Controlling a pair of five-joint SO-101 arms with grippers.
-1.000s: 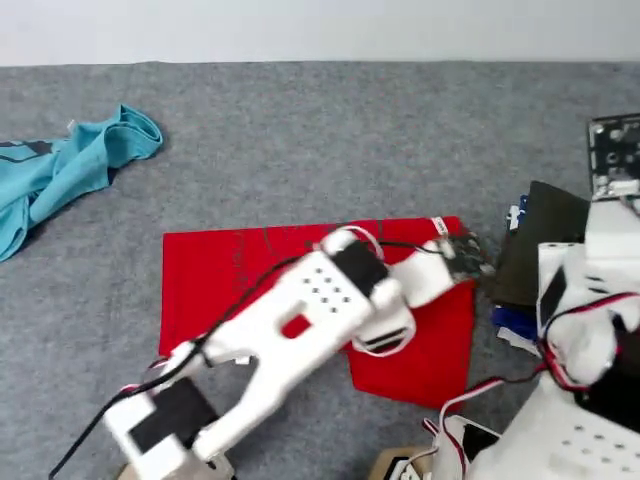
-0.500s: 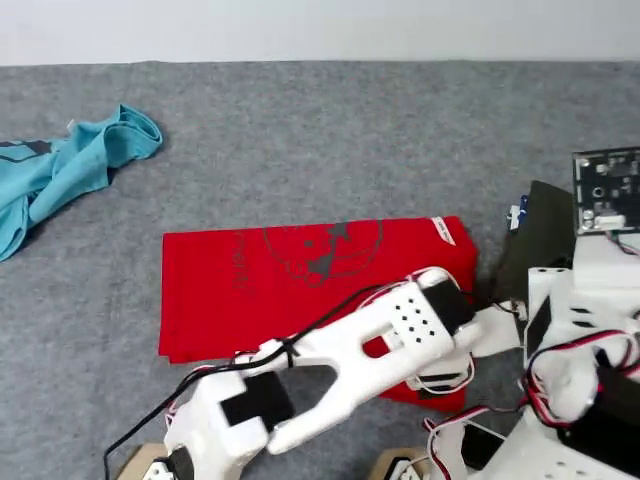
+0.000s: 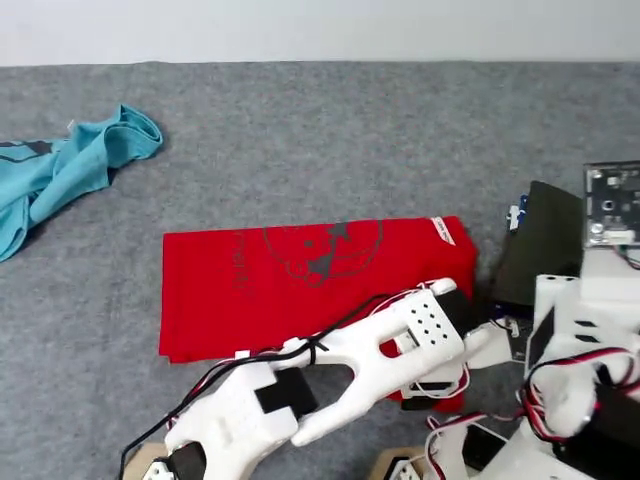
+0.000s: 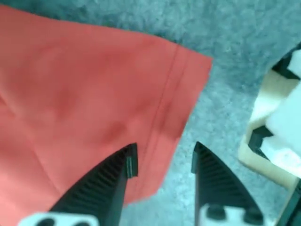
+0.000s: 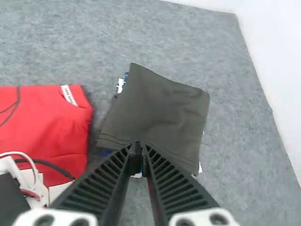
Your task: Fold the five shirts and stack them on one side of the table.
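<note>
left tool (image 4: 164, 154) nearer red shirt (image 4: 80, 89) corner

We're looking at a robotics lab bench here: 2 white arms (image 3: 360, 360) trailing bare wires (image 3: 533, 400), an exposed circuit board (image 3: 612, 205), a grey felt-covered table (image 3: 300, 130), a plain white wall (image 3: 320, 30) behind.

Flat shirt (image 3: 235, 305) left of folded stack (image 3: 545, 240)
</note>
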